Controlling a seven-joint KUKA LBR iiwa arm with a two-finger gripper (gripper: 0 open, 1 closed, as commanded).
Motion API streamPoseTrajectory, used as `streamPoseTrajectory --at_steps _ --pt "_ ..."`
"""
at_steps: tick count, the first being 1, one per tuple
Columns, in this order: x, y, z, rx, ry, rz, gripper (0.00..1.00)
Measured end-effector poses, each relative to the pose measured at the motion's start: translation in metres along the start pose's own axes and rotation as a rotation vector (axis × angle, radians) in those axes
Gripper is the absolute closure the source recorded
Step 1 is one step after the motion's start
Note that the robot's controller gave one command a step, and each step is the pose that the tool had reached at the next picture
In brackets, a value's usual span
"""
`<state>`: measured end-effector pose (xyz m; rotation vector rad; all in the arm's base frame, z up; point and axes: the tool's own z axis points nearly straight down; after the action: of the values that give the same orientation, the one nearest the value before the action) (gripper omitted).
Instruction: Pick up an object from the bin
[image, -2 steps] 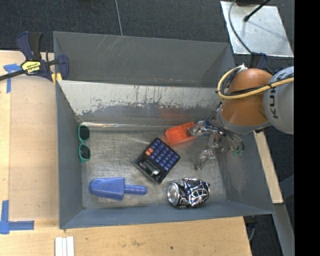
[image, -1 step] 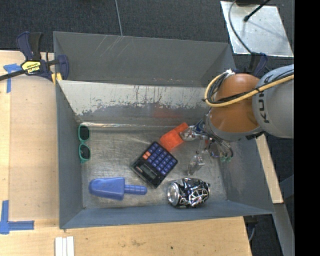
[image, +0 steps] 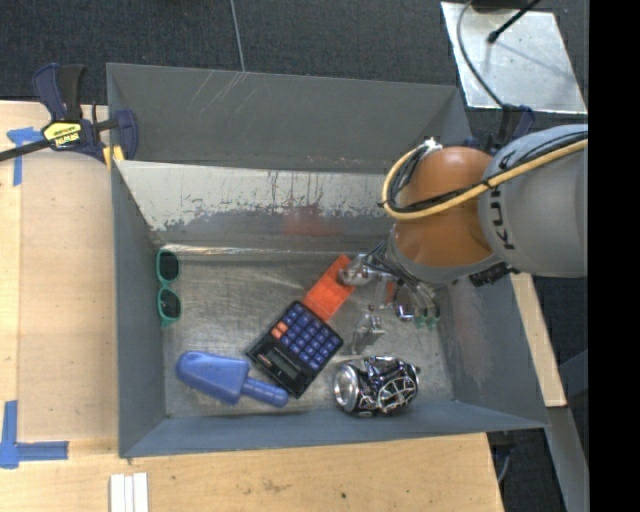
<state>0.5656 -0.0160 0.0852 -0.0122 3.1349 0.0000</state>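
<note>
Leftmost, well to the left of the calculator (image: 297, 346), a pair of green sunglasses (image: 166, 288) is seen by the left wall of the bin (image: 135, 330). A blue handle-shaped plastic thing (image: 225, 378) lies just to the calculator's lower left, close against it. An orange flat piece (image: 328, 290) is found at the calculator's upper right corner, touching or overlapping it, and a crushed dark can (image: 376, 386) lies just to its lower right. The gripper (image: 385, 300) is lowered to the right of the calculator, just beside the orange piece and near the can. Nothing can be made out as held, and whether it is open or closed cannot be told. The orange piece, being nearest, is judged the likeliest pick. For a clean pick, the gripper should be centred over that one thing, kept clear of the calculator's edge, and closed only once the piece is squarely straddled.
</note>
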Motion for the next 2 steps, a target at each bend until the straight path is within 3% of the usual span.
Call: streamPoseTrajectory --at_steps 1,2 --pt "0.005 0.003 0.004 -0.004 -0.014 0.118 0.0" --pt "0.031 0.043 0.003 -0.001 -0.046 0.174 1.0"
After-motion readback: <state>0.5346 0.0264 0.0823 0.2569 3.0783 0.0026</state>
